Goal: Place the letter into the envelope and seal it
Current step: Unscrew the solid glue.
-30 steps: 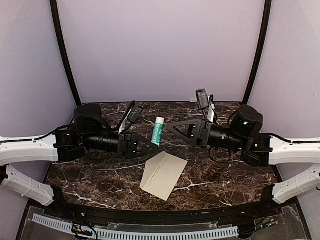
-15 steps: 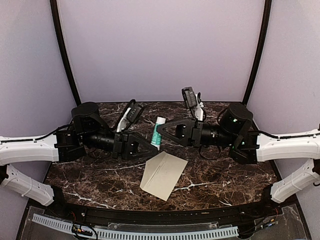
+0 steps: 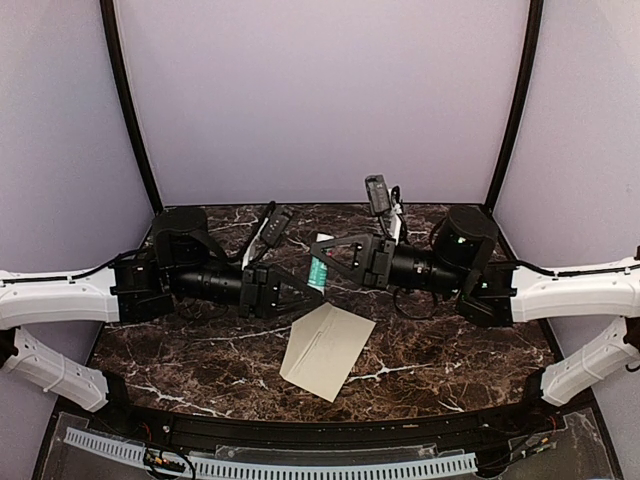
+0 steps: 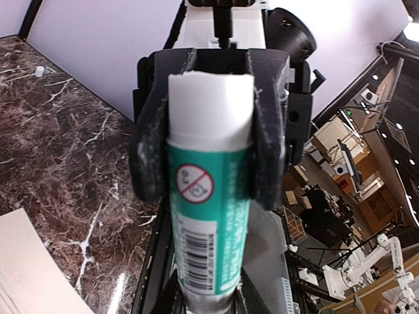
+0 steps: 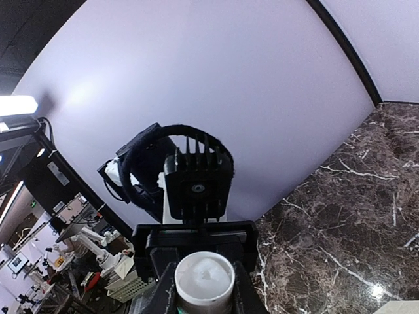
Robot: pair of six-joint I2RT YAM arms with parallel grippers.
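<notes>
A green-and-white glue stick (image 3: 317,271) hangs above the table between my two grippers. My left gripper (image 3: 303,291) is shut on its green lower end (image 4: 209,248). My right gripper (image 3: 322,249) is shut on its white top end (image 5: 203,278), one finger (image 4: 149,150) on each side. The cream-beige envelope (image 3: 327,349) lies flat on the marble table below them, its corner showing in the left wrist view (image 4: 26,275). The letter is out of view.
The dark marble table (image 3: 200,350) is closed in by lilac walls at the back and sides. A small white object (image 4: 39,70) sits on the marble near the wall. A black rail (image 3: 300,432) runs along the near edge.
My right gripper has moved left to the glue stick and closed on its white top end. The left gripper has kept its hold on the stick and shifted only slightly.
</notes>
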